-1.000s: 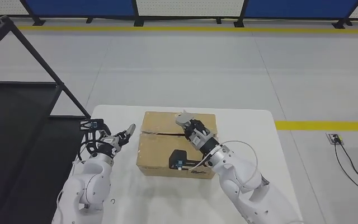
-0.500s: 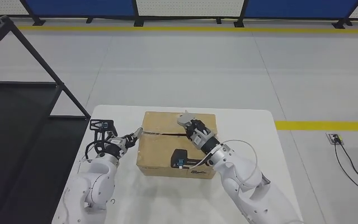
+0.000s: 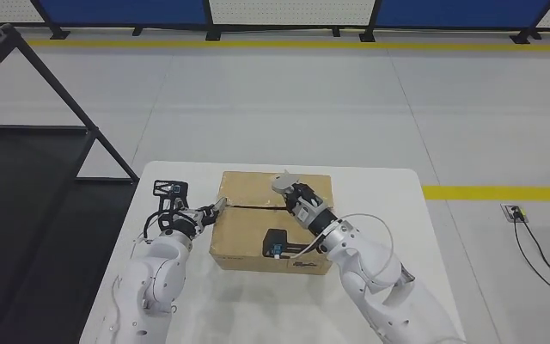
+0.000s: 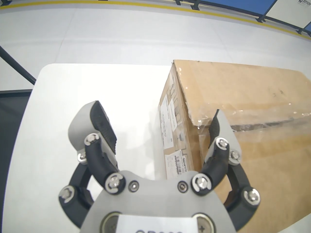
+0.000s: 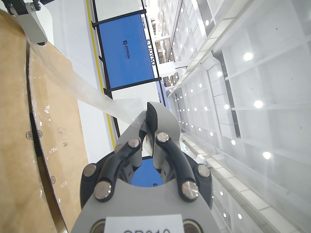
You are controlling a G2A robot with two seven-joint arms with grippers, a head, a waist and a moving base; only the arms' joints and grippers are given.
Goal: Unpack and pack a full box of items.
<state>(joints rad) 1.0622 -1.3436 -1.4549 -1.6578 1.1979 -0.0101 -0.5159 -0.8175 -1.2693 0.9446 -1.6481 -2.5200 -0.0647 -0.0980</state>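
One cardboard box [image 3: 249,185] sits near the middle of the white surface [image 3: 378,198], its top flaps closed and meeting at a seam that runs across the lid; from the left wrist view the box [image 4: 243,86] shows wrinkled clear tape over that seam and white printed labels [image 4: 173,112] on its end wall.

Two hands are at the lid. The left hand [image 3: 213,210] is at the left end of the seam with its fingers spread wide apart and nothing between them; in its own view the left hand [image 4: 156,107] has one finger over the lid beside the seam and the other out past the box's end wall, above the bare surface [image 4: 97,86]. Whether the near fingertip presses on the cardboard cannot be told.

The right hand [image 3: 284,182] is above the lid toward its far edge; in its own view the right hand [image 5: 145,115] is clamped on the free end of a clear tape strip [image 5: 97,95], which stretches away to the box [image 5: 56,86]; there it meets the lid under one of the left hand's fingers [image 5: 31,27].

A black frame [image 3: 51,86] stands on the floor left of the surface; a yellow floor line [image 3: 481,192] runs off to the right.
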